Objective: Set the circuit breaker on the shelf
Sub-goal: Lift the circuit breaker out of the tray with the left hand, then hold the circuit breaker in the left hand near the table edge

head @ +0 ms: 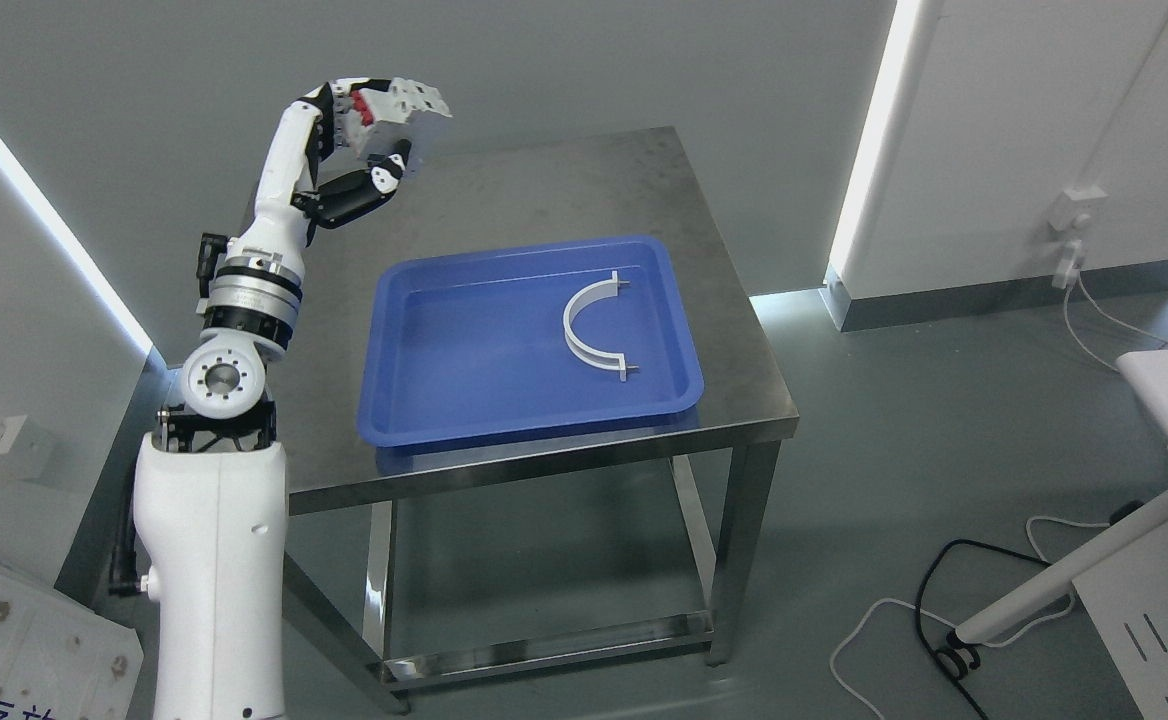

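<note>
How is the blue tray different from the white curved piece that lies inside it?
The blue tray is a wide rectangle with rounded corners; the white curved piece is a thin half ring. The tray rests on the steel table, while the piece lies in the tray's right half. Both lie flat.

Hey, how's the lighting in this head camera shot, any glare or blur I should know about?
Head view: sharp overall; bright light strips blow out on the walls at both sides; the steel table shows soft sheen, the blue tray mild reflections; the left hand is raised, clearly lit, gripping something with a red part.
</note>
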### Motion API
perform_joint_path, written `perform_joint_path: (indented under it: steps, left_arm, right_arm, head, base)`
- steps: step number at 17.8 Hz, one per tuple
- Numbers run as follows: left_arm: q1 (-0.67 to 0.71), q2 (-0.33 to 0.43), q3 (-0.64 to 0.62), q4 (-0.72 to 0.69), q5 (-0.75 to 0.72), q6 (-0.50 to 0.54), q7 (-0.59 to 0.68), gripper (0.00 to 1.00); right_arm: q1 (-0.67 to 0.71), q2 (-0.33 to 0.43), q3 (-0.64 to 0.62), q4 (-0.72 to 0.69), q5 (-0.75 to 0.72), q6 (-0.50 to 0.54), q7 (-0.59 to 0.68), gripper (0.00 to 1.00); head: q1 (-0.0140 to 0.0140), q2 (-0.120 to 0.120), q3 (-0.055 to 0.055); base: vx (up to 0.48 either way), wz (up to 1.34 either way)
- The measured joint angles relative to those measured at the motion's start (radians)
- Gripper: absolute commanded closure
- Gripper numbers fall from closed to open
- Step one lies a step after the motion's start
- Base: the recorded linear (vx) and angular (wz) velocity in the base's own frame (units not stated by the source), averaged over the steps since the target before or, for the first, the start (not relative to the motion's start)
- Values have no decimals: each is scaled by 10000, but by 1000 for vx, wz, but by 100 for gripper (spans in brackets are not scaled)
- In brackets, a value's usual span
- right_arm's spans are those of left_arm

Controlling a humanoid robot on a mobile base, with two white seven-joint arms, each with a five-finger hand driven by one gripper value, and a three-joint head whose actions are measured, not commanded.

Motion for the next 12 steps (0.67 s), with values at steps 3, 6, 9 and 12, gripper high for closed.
perform_joint_path:
  steps: [3, 6, 9, 12]
  left_arm:
    - [1425, -144, 96, -1022, 624, -331, 656, 78]
    - [2802, -247, 120, -1794, 960, -1426, 497, 80]
    - [3967, -328, 137, -2381, 1148, -2388, -670, 80]
    - [4715, -386, 206, -2831, 1263, -2882, -1199, 80]
  right_arm:
    - [1, 0, 0, 0, 0, 0, 25, 0]
    - [1, 0, 0, 0, 0, 0, 35, 0]
    - [1, 0, 0, 0, 2, 0, 43, 0]
    - [1, 0, 0, 0, 1, 0, 43, 0]
  head:
    - [0, 0, 0]
    - [0, 0, 0]
    - [0, 0, 0]
    - [0, 0, 0]
  base:
    - [0, 0]
    - [0, 0]
    - [0, 0]
    - [0, 0]
